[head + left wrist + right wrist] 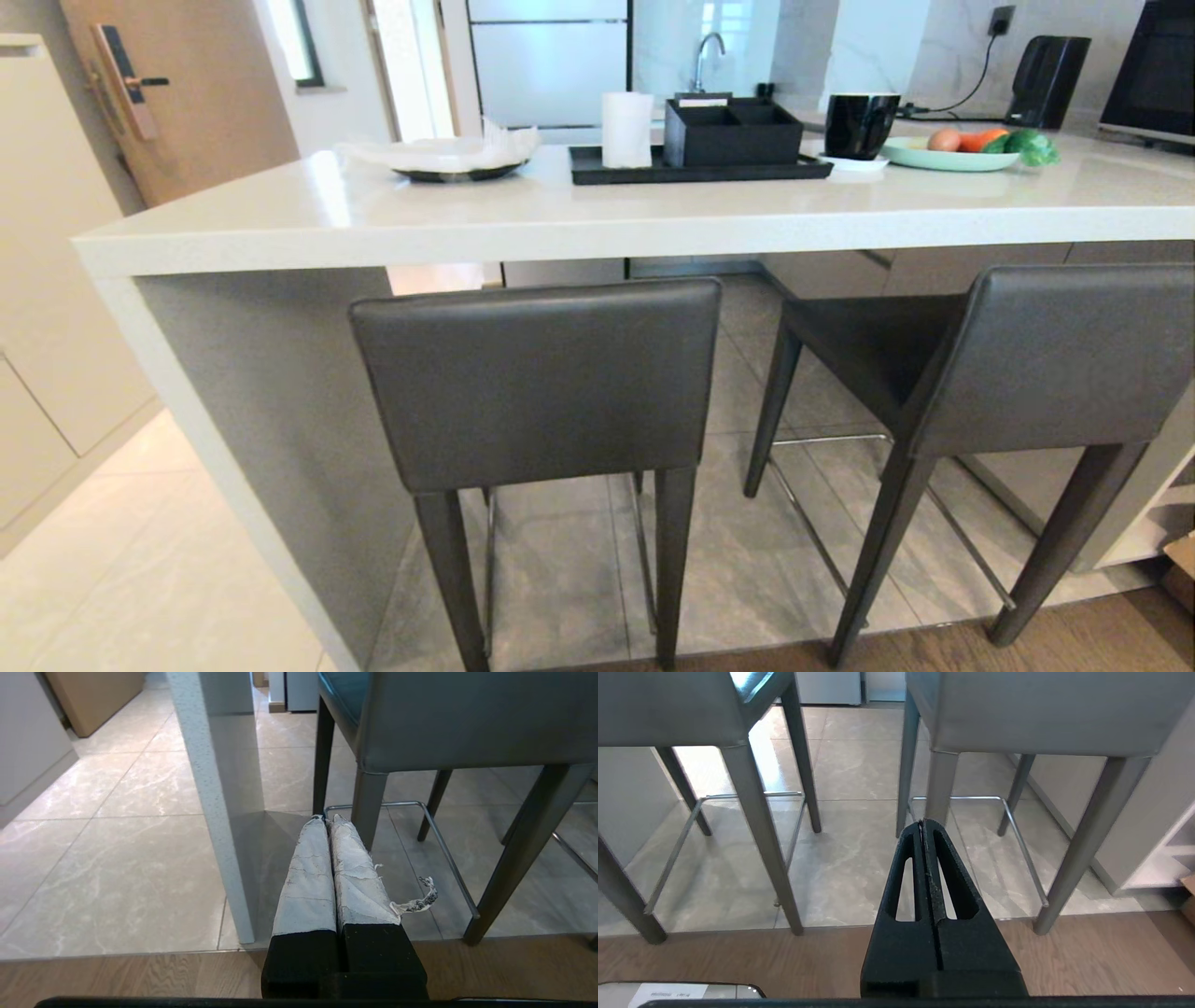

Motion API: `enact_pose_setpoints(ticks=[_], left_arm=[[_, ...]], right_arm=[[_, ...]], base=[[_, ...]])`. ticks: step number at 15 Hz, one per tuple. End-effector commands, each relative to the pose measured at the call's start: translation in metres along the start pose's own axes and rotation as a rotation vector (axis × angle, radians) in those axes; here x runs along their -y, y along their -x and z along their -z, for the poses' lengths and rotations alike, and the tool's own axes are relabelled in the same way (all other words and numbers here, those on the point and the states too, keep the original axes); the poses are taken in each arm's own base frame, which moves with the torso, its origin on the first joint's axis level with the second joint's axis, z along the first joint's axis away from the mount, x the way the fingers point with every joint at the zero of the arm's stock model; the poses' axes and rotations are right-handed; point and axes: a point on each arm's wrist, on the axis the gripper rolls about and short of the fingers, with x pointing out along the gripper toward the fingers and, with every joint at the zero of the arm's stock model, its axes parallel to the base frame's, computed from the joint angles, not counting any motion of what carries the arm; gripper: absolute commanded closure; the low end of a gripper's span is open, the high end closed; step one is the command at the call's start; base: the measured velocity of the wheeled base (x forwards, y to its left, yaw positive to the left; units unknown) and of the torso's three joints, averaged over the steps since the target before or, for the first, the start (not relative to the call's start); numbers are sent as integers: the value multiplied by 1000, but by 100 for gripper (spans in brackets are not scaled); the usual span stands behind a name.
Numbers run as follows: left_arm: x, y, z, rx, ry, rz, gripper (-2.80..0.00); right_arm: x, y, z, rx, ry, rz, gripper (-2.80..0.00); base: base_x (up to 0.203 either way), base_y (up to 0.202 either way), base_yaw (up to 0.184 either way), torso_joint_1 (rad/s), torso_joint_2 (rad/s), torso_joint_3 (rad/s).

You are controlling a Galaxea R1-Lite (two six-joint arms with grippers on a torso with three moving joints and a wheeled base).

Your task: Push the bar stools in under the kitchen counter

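Observation:
Two dark grey bar stools stand in front of the white kitchen counter (579, 219), backrests facing me. The left stool (537, 383) sits square to the counter. The right stool (1046, 359) is turned at an angle, its seat partly under the slab. In the left wrist view my left gripper (327, 819) is shut and empty, low above the floor beside the counter's slab leg (210, 798) and the left stool (458, 718). In the right wrist view my right gripper (923, 822) is shut and empty, facing both stools (668, 709) (1041, 714). Neither arm shows in the head view.
On the counter are a black tray (700, 168) with a white roll and a black box, a black mug (859, 124), a plate of vegetables (952, 154) and a dish with white paper (457, 159). Chrome footrest bars (1017, 826) run low between the stool legs. Wood flooring lies nearest me.

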Motion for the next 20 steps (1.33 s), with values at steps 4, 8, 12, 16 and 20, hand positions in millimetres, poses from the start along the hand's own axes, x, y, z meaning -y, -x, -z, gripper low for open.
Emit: enact_pose_setpoints(ticks=[4,8,12,16,20], left_arm=[[0,0,0,-5,-1,0,0],[0,0,0,-5,-1,0,0],[0,0,0,-3,-2,0,0],[0,0,0,-3,-2,0,0],[0,0,0,-3,-2,0,0]], right_arm=[[0,0,0,-2,-1,1,0],[0,0,0,-2,-1,-1,0],[0,0,1,-3,-7,1,0],[0,0,0,-2,-23,10,0],[0,0,0,-1,-26,13,0]], base=[[0,-127,-3,4,3,3],[0,-197,0,4,1,3],[0,-195,3,0,1,3],[0,-195,2,2,1,0],[0,-195,1,2,2,3]])
